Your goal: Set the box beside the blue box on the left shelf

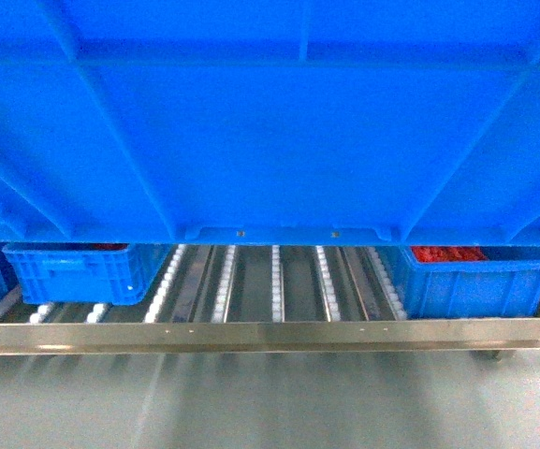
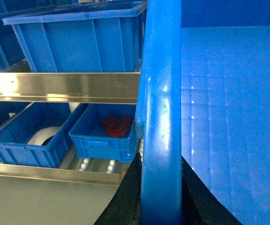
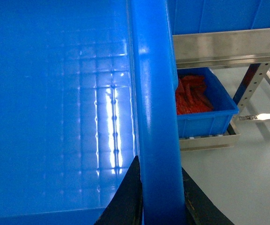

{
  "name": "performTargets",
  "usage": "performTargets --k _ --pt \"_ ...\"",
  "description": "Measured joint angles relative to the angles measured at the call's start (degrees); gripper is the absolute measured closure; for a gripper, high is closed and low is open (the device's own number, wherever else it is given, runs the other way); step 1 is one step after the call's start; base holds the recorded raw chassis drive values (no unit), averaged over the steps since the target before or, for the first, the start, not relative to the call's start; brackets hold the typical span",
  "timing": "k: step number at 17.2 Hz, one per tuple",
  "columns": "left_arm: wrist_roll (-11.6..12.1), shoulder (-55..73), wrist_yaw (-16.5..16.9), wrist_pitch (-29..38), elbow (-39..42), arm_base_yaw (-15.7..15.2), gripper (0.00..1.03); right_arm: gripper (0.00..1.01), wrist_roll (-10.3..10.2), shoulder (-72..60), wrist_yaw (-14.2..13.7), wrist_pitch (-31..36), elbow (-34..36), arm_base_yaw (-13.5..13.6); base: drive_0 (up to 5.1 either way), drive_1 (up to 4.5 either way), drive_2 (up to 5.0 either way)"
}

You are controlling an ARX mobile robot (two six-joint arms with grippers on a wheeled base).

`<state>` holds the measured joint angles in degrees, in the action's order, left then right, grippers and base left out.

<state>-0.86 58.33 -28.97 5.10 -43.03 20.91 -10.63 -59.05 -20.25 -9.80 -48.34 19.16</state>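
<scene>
The box (image 1: 270, 122), a large bright blue ribbed crate, is held up and fills the top half of the head view. My left gripper (image 2: 160, 155) is shut on its thick rim (image 2: 160, 108), one black finger (image 2: 125, 199) on each side. On the opposite rim (image 3: 153, 93), my right gripper (image 3: 159, 162) is shut the same way. Below, on the roller shelf (image 1: 270, 334), a smaller blue box (image 1: 73, 271) with red contents (image 2: 117, 125) sits at the left. Neither gripper shows in the head view.
Bare roller lanes (image 1: 274, 281) lie between the left blue box and another blue box with red contents (image 1: 475, 276) at the right. A further blue bin (image 2: 27, 140) holding a white roll sits farther left. An upper shelf carries a blue crate (image 2: 78, 42). Grey floor lies in front.
</scene>
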Motion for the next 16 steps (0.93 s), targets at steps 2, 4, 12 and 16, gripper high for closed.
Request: performTargets --k 2,4,12,16 --pt "0.0 0.0 0.0 -0.1 0.0 0.0 0.91 0.91 0.0 -0.1 0.0 0.2 0.0 0.1 0.0 0.0 0.0" --pt "0.2 -0.2 -0.2 -0.2 0.0 0.0 0.91 0.91 -0.1 -0.1 0.0 0.1 0.0 0.3 0.0 0.0 0.0" --pt "0.2 -0.2 0.0 0.0 0.0 0.0 0.91 0.91 0.0 0.0 -0.2 0.0 0.0 0.3 0.0 0.0 0.0" --pt "0.2 -0.2 0.0 0.0 0.0 0.0 0.91 0.91 0.0 0.0 -0.2 0.0 0.0 0.3 0.0 0.0 0.0"
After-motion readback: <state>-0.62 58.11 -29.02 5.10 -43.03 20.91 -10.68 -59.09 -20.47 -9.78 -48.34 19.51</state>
